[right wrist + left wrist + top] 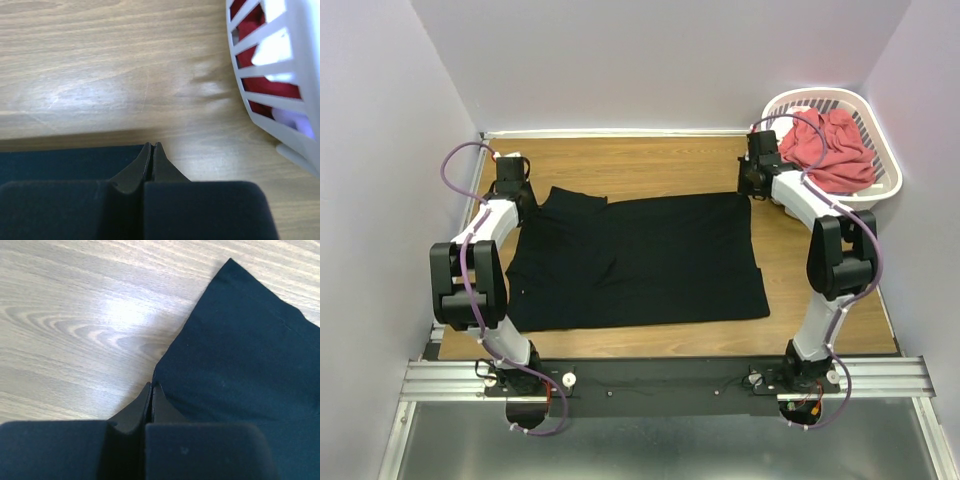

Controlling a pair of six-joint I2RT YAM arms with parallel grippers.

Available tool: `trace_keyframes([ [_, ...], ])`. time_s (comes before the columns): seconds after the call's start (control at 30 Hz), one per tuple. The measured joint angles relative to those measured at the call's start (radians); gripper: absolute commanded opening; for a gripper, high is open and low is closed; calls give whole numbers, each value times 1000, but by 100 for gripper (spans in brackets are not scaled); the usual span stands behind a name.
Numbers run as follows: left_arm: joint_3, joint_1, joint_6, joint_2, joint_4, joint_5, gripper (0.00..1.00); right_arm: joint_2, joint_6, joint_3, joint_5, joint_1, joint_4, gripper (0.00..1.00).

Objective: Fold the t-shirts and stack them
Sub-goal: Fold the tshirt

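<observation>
Lying flat for folding, the black t-shirt [640,260] has left gripper [151,387] and right gripper [151,146] closed tight at its upper corners, whether pinching cloth unclear

The black t-shirt [640,260] lies flat over the middle of the table [650,160], low enough for a gripper to pass above it anywhere. A bare strip of wood runs along the far edge, between the cloth and the back wall [650,60]. A wider strip runs down the right side. The white slotted laundry basket [893,170] fills the far right corner, with the coral-red t-shirt [835,150] heaped above its rim. The right gripper [151,146] sits low just beside the basket's wall, with only a narrow gap of wood between them. The left gripper [151,387] is down at the far left corner, near the left wall [380,200]. The left arm [470,275] and right arm [840,255] stand tall over the side margins.
</observation>
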State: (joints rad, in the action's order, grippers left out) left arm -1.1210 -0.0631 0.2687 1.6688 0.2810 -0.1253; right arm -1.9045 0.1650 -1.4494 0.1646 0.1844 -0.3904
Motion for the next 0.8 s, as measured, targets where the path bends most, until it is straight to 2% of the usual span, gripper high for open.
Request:
trace_keyframes([
  [0.3, 104, 0, 1, -55, -19, 7, 0, 98, 38, 122, -2, -2, 4, 1],
  [0.6, 201, 0, 18, -232, -36, 8, 0, 230, 78, 261, -4, -3, 0, 1],
  [0.8, 262, -3, 40, -293, -33, 8, 0, 324, 103, 327, -1, -3, 5, 1],
])
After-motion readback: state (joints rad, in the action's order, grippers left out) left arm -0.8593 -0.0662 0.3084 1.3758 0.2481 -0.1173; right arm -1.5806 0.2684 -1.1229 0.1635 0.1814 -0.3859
